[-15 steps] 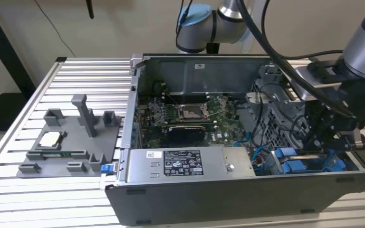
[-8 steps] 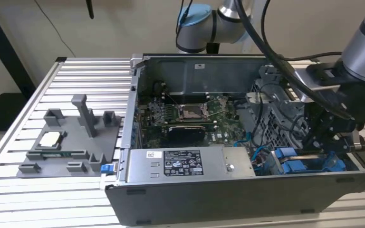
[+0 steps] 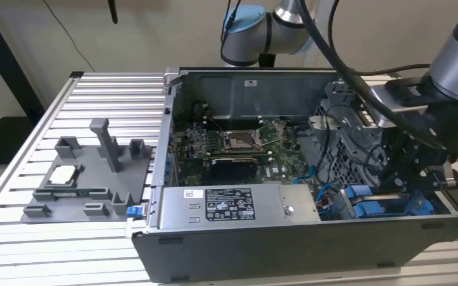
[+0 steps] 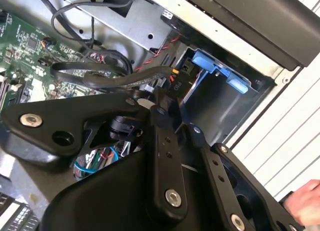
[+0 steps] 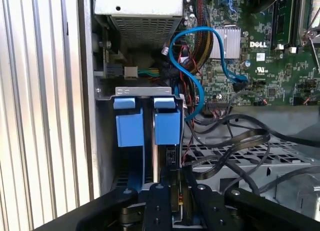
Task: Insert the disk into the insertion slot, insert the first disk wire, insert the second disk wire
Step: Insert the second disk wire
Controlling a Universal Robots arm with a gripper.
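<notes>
Standing in the exterior view: an open computer case (image 3: 293, 250) on a slatted table (image 3: 22, 232), with a grey fixture tray (image 3: 86, 179) at 9 o'clock of the case.
Power supply box (image 3: 229, 205): seen along the near wall of the case, with the motherboard (image 3: 237, 140) at 12 o'clock of it.
Gripper (image 3: 393, 192), exterior view: lowered into the case at 3 o'clock of the power supply box, just above the blue carrier pieces.
Disk (image 3: 388, 207), exterior view: seated in the insertion slot (image 3: 440, 205); its long axis runs from 9 to 3 o'clock, and its blue tabbed end points toward 9 o'clock, at the power supply box.
Second wrist view, gripper (image 4: 167, 98): the fingers (image 4: 162, 141) are drawn close together, pinching a black plug (image 4: 178, 85) with a flat black cable (image 4: 95, 76) trailing from it.
Second wrist view, slot (image 4: 220, 111): the grey bay opens just beyond the plug, with the disk's blue tabs (image 4: 215, 66) at its mouth.
Second wrist view, edge: a person's hand (image 4: 302, 203) is seen over the table slats.
First wrist view, disk (image 5: 166, 126): stood on edge in the slot (image 5: 132, 92), beside a second blue carrier (image 5: 125, 128); the long axis runs from the tabs back toward the gripper (image 5: 178, 193).
First wrist view, wiring: a blue cable (image 5: 192, 66) loops between the board and the bay.
</notes>
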